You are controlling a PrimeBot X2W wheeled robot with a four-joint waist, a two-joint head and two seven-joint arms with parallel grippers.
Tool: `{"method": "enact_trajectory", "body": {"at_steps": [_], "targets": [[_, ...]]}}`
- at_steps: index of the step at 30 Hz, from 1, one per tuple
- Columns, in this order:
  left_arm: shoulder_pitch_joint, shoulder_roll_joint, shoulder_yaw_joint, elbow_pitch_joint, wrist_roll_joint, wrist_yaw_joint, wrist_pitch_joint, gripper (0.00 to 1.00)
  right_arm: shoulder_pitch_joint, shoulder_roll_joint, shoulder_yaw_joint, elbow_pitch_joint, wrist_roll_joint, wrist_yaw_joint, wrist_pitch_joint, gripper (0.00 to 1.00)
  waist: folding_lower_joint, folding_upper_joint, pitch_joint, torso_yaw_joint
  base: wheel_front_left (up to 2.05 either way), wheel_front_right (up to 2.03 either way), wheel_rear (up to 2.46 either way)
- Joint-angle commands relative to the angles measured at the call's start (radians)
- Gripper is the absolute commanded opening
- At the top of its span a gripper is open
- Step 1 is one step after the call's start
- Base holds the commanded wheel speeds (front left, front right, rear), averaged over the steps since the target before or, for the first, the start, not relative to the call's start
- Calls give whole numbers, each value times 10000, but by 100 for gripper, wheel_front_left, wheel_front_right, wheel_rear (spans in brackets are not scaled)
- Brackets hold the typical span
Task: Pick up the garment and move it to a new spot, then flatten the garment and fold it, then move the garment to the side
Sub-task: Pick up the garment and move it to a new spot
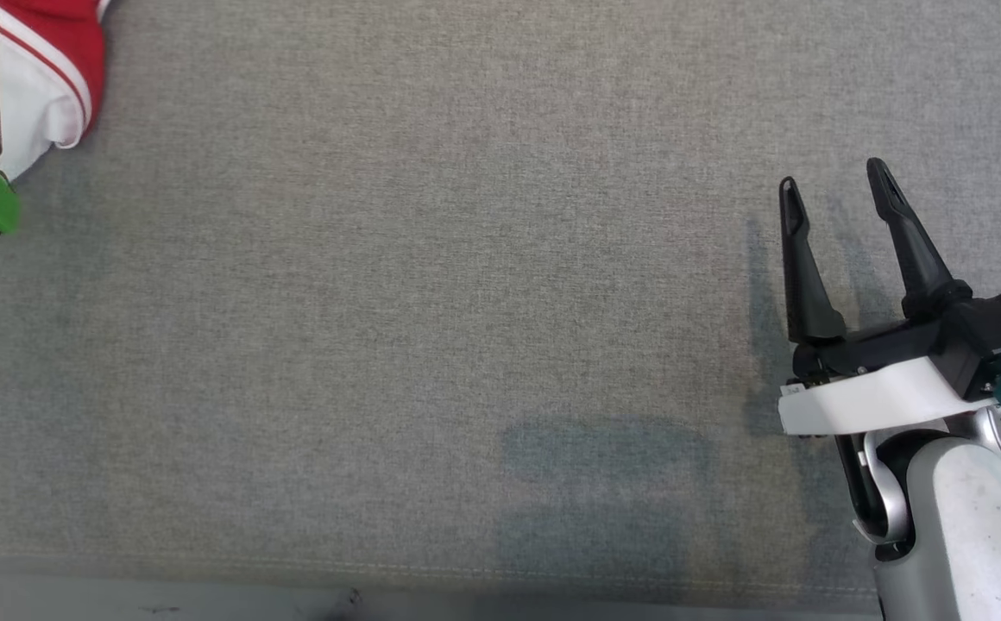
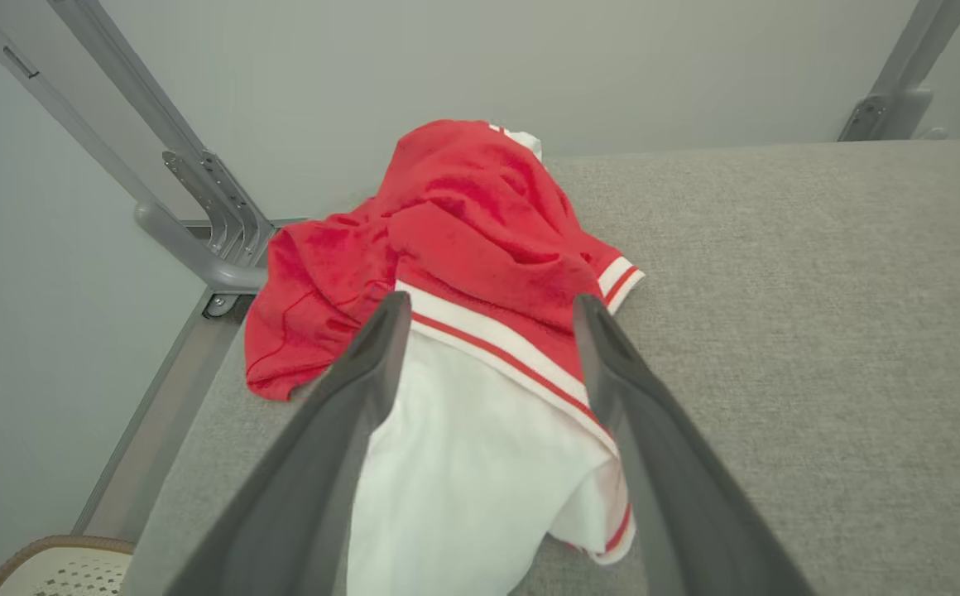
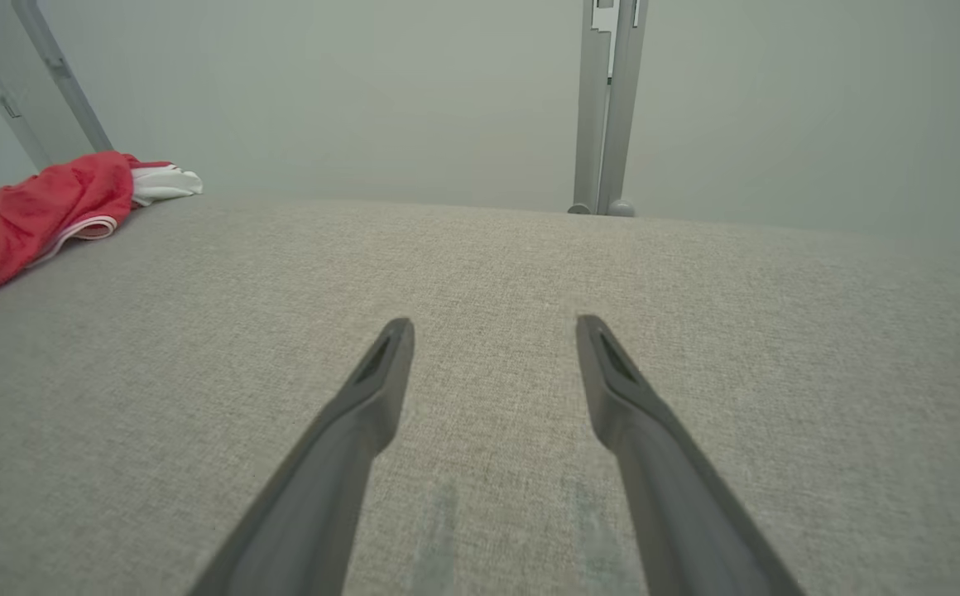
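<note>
**Stage 1: Left Gripper Set Over the Garment for Pick-Up**

**Garment location.** The garment (image 2: pixel 480 240) lies in a crumpled heap at the far left corner of the table (image 1: pixel 466 302), close to the frame (image 2: pixel 207 207) at that corner. A red part is bunched on top and to the rear. A white panel with red-and-white trim lies nearest the robot. The garment is neither flattened nor folded, so the first step, pick up and relocate, appears not yet done.

**Left gripper.** The left gripper (image 2: pixel 490 305) is above the garment with both fingers (image 2: pixel 331 430) spread to full width. The white panel and its striped trim lie between them. Nothing is clamped. Whether the tips touch the cloth cannot be determined. The wide spread suits the job: a soft heap offers no firm edge, and a broad straddle lets the jaws gather a thick fold on closing.

**Right gripper.** The right gripper (image 1: pixel 835 177) hangs above bare table on the right, well apart from the garment, fully spread and empty. Its shadow falls just beside it, so it is low but probably not in contact. This position places it clear of the left arm's path and leaves the centre of the table free as a probable new spot.

**Next move (judgement).** Lower the left gripper, close on the trim fold, lift, and carry toward the centre. Risk: a grip on one layer alone may let the heap trail or catch on the frame.
</note>
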Motion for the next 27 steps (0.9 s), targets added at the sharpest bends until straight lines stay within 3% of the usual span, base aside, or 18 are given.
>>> {"method": "enact_trajectory", "body": {"at_steps": [1,16,17,18,19,20,27], "targets": [[-258,231,-245,353,-265,-13,77,100,98,-13,-52,-190,-125,-13,70,100,0,0,756,-550,0,0,0],[-712,275,-1063,3016,-894,-14,127,100,239,-15,-57,-640,-297,-13,306,100,0,0,914,-531,0,0,0],[-754,234,-1080,3170,-893,-14,64,75,232,-16,-73,-651,-312,-13,317,100,0,0,899,-530,0,0,0],[-814,220,-1122,3303,-837,-14,3,37,230,-16,-83,-665,-324,-14,322,100,0,0,873,-529,0,0,0],[-870,215,-1163,3446,-792,-14,-70,9,234,-15,-93,-658,-322,-13,317,100,0,0,835,-526,0,0,0],[-890,208,-1182,3566,-774,-14,-152,0,230,-16,-96,-642,-310,-14,289,100,0,0,784,-529,0,0,0],[-1198,411,-1181,4069,-635,24,-1064,0,137,-18,64,-252,-4,-14,22,100,0,0,115,-598,0,0,0]]}}
